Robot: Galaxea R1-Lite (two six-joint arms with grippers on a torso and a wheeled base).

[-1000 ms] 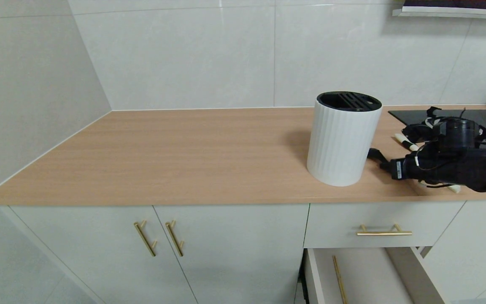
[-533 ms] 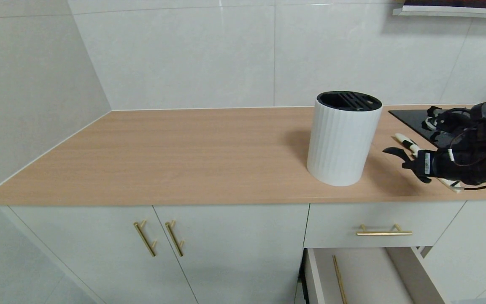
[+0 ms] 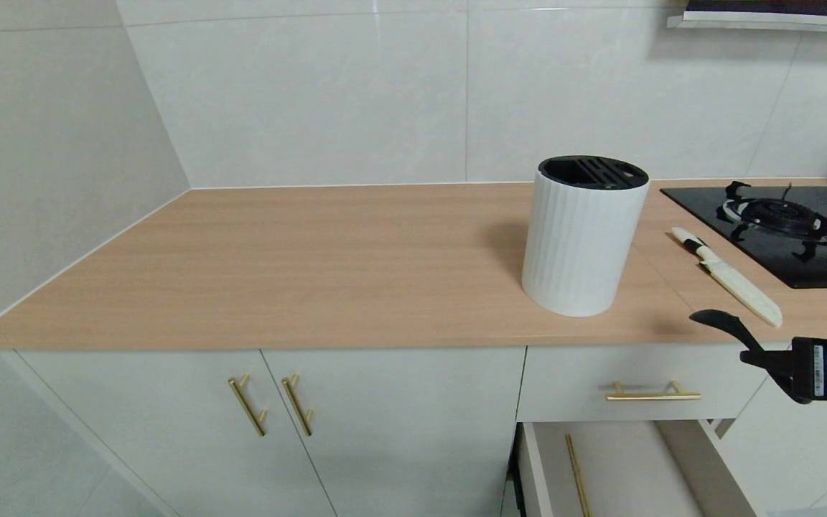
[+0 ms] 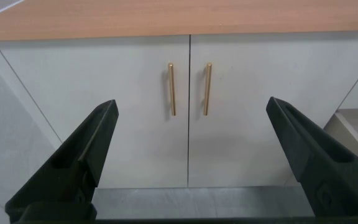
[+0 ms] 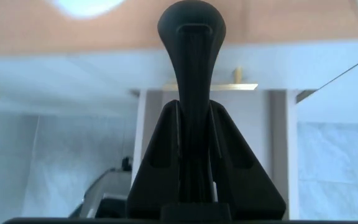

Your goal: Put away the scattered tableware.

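A white ribbed utensil holder (image 3: 584,244) with a black slotted top stands upright on the wooden counter (image 3: 327,266). To its right a knife (image 3: 726,276) with a cream blade and a white-and-black handle lies flat on the counter, beside the stove. My right gripper (image 3: 709,317) hangs in front of the counter's front edge, to the right of the holder, apart from the knife. In the right wrist view the right gripper (image 5: 191,28) is shut on a black spoon-like utensil. My left gripper (image 4: 191,106) is open and empty, facing the cabinet doors (image 4: 188,124) below the counter.
A black gas stove (image 3: 779,222) is set into the counter at the right. Under the counter a closed drawer has a gold handle (image 3: 654,395), and the drawer below it (image 3: 622,467) is pulled open. Gold handles (image 3: 270,406) mark the double doors.
My right gripper has drawn back from beside the holder, moving right and slightly up past the counter's front edge. The knife and stove now show uncovered.
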